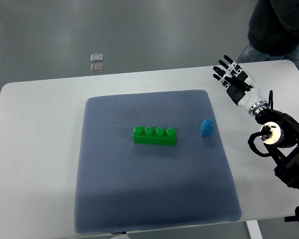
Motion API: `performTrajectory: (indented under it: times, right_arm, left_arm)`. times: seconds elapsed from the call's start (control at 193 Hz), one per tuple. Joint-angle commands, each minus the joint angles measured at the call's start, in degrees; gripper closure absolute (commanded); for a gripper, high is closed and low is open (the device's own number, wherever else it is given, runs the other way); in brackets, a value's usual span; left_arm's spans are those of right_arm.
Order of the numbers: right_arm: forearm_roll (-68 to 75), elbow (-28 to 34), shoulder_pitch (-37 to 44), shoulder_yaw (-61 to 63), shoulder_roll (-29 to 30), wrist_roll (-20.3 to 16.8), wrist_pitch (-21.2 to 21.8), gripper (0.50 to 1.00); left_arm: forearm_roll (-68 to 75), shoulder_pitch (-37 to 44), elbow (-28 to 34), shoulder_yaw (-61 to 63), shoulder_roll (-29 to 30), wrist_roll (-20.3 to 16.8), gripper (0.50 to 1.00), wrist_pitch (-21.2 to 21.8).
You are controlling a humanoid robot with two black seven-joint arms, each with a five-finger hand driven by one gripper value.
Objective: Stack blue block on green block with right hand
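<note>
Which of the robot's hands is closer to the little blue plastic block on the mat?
The right. The right hand, fingers spread and empty, sits up and to the right of the small blue plastic block. The left hand is out of view.

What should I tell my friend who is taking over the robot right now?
Right hand: open, fingers spread, holding nothing, over the white table past the far right corner of the grey-blue mat.
Left hand: not in view.
Long green plastic block with four studs: lying mid-mat.
Small blue plastic block: on the mat, just right of the green one, not touching.
Done: nothing yet.
Left: grasp the blue block with the right hand and stack it on the green one.
</note>
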Motion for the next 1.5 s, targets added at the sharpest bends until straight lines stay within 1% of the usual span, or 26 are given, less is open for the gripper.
performTrajectory:
  times: [0.0, 1.028, 1.272, 1.496]
  right_arm:
    - [0.01, -0.02, 0.09, 0.08, -0.15, 0.02, 0.18, 0.574]
    - [0.63, 0.07, 0.18, 0.69, 0.2, 0.29, 0.09, 0.576]
    - [0.63, -0.02, 0.36, 0.87, -0.06, 0.29, -0.61, 0.576]
    - [0.36, 0.24, 0.27, 0.43, -0.85, 0.2, 0.27, 0.574]
  left_arm:
    - [0.0, 0.0, 0.04, 0.06, 0.0, 0.0, 0.5, 0.0]
    - [0.0, 0.09, 0.04, -0.2, 0.0, 0.0, 0.5, 0.09]
    - [0.0, 0.09, 0.04, -0.2, 0.0, 0.0, 0.5, 0.09]
    - [0.0, 0.09, 0.04, -0.2, 0.0, 0.0, 0.5, 0.09]
